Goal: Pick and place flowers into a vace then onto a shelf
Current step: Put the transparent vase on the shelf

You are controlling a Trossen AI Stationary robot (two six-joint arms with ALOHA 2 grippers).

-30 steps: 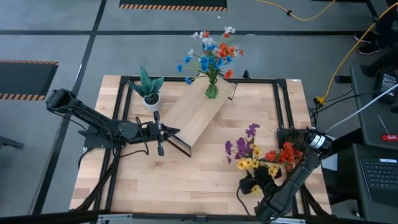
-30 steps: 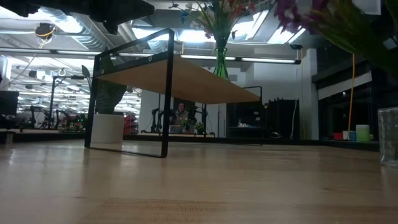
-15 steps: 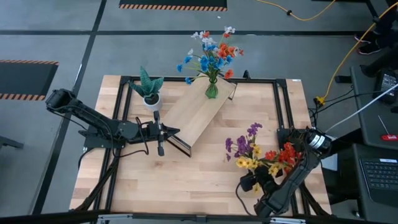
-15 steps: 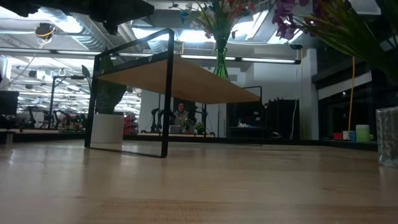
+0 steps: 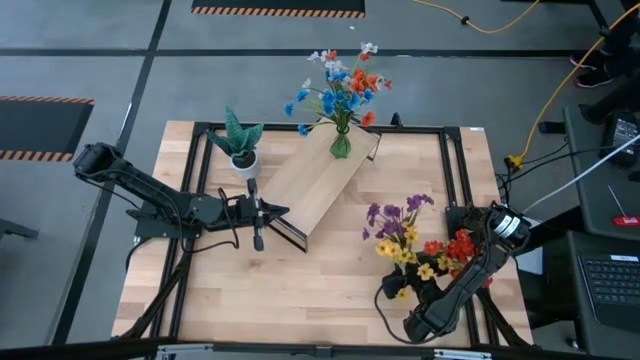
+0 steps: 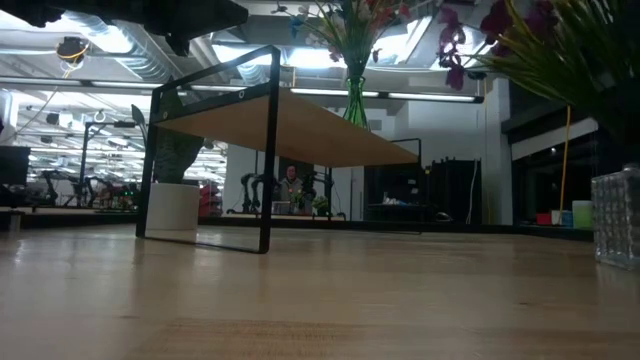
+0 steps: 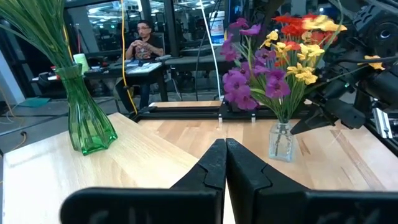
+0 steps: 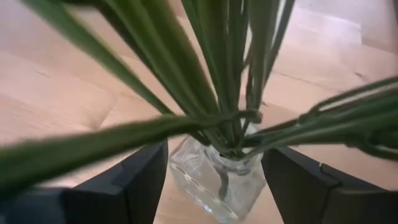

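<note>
— Far left of the high frame?
— Left gripper point(image 5: 280, 212), centre left. Fingers pressed together, holding nothing. Points at the near corner of the shelf point(image 5: 320, 185), just short of it.

— Next along?
— Spiky plant in a white pot point(image 5: 243, 152), upper left of centre. Stands on the tabletop point(image 5: 300, 290) just beside the shelf.

— The shelf itself?
— Light-wood board on a black frame. Runs diagonally from the centre up toward the upper middle of the frame.

— Anything on it?
— Green vace point(image 5: 340, 146), upright at the upper right end of the board. Holds flowers point(image 5: 340, 85): blue, red and white heads, fanning out past the table's top edge.

— Right of that?
— Second bouquet point(image 5: 412, 245), lower right: purple, yellow, red. Stems in a clear glass vase point(image 8: 214, 177), well apart from the shelf. Resting on the tabletop.

— And the tool there?
— Right gripper point(image 5: 398, 293), lower right, under the blossoms. Fingers point(image 8: 140, 177) part open, on either side of the clear glass vase, not yet closed on it.

— Beyond the table?
— Person point(image 7: 144, 40) seated at a desk, upper left of the left wrist frame.
</note>
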